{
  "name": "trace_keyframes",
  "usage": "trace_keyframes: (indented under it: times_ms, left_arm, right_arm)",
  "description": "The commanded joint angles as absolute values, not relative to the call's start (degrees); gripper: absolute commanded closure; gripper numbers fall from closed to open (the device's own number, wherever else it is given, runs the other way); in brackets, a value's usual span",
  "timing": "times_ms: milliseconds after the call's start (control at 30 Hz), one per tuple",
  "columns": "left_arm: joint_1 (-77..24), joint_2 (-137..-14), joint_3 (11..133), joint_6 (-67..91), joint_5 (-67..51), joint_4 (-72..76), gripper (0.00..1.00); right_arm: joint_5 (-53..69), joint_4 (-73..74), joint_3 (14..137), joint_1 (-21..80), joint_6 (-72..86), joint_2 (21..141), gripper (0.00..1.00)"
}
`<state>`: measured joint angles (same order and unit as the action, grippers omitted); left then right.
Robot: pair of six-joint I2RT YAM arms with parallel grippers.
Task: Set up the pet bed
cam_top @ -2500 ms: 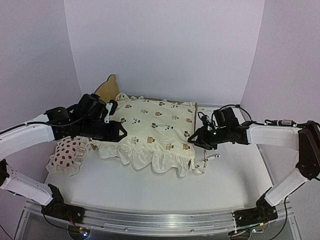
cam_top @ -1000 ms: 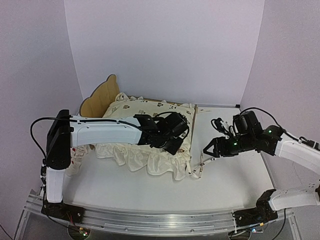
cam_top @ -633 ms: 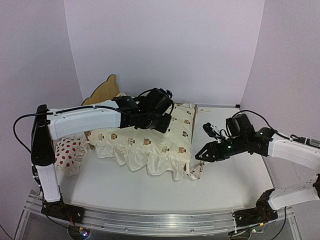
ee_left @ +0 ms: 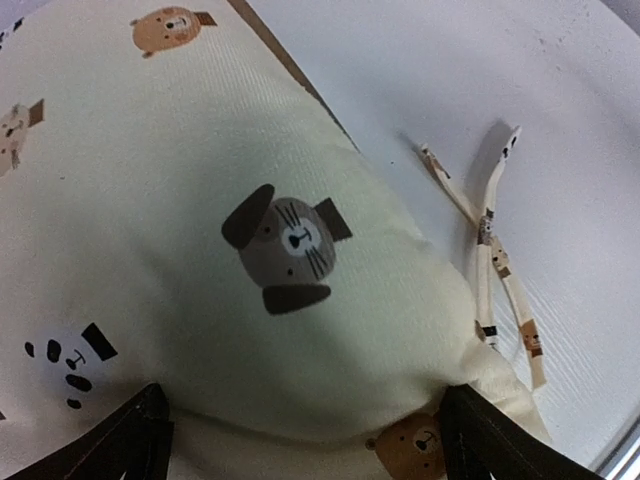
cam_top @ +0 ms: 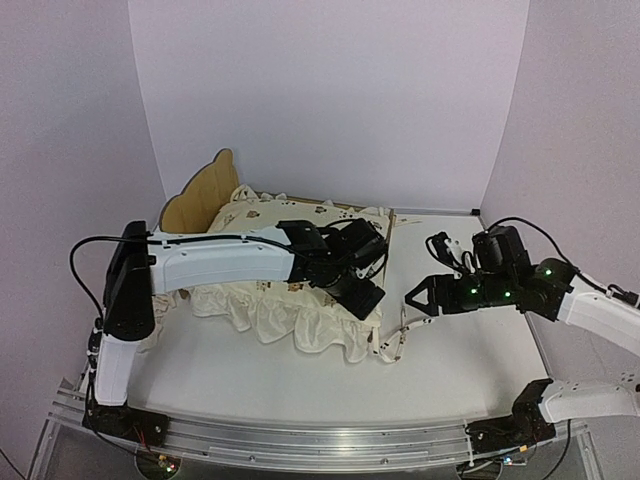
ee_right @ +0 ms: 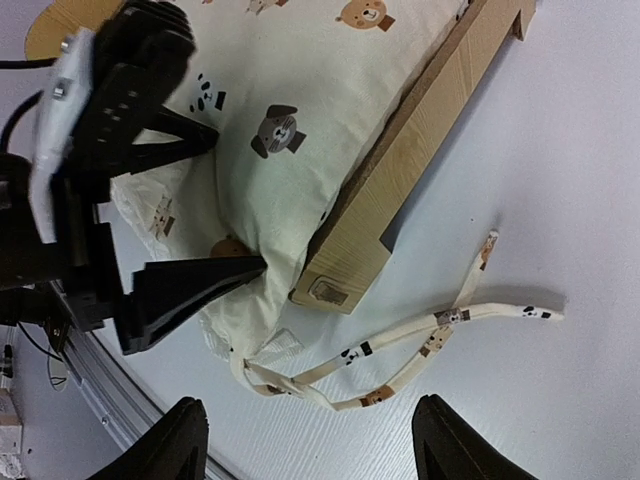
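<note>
At about 11 o'clock on the table (cam_top: pixel 300 390), the pet bed (cam_top: pixel 195 200) is seen, its bear-ear headboard at the 10 o'clock end and its foot rail toward 3 o'clock; it is covered by a cream cushion (cam_top: pixel 290 300) printed with small animal faces, whose ruffle spills over the near side toward 6 o'clock; the left gripper (cam_top: pixel 350 268) is set on the cushion's foot-end corner, its jaws spread wide with fabric bulging between them, nothing clenched; the right gripper (cam_top: pixel 415 297) is held at 3 o'clock of the foot corner, apart from it, jaws released and holding nothing; 2 printed ties (cam_top: pixel 395 338) trail from the cushion onto the table toward 5 o'clock.
</note>
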<state>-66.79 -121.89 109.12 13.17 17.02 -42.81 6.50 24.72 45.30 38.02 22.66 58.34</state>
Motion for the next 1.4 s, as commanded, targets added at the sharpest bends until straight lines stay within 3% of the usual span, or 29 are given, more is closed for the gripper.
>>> trace_keyframes:
  times_ms: [0,67,200,300,433,900,1367]
  left_arm:
    - [-66.4,-125.5,113.9,15.3,19.0,-49.7,0.09]
    - [-66.1,-125.6,113.7,15.5,19.1,-49.5,0.19]
    - [-64.8,-125.0,112.7,16.4,19.8,-48.8,0.74]
    - [-64.5,-123.1,111.5,16.7,21.7,-48.1,0.94]
    - [-64.6,-118.2,109.3,15.4,25.2,-45.9,1.00]
    - [-63.2,-105.0,104.8,9.9,36.3,-42.3,1.00]
    - [-62.4,-98.8,100.5,9.2,36.8,-40.4,1.00]
  right_arm:
    - [4.7,26.3,45.2,38.1,23.4,57.4,0.28]
    - [4.7,26.4,45.2,38.1,23.4,57.7,0.28]
    - [5.6,26.4,45.4,38.2,22.9,58.8,0.29]
    - [7.3,26.3,45.6,38.1,22.0,59.7,0.31]
    - [10.9,25.2,46.7,38.1,20.8,61.5,0.34]
    - [21.1,20.2,57.3,38.2,19.1,73.2,0.52]
    - [24.0,19.8,70.4,40.4,16.3,86.5,0.56]
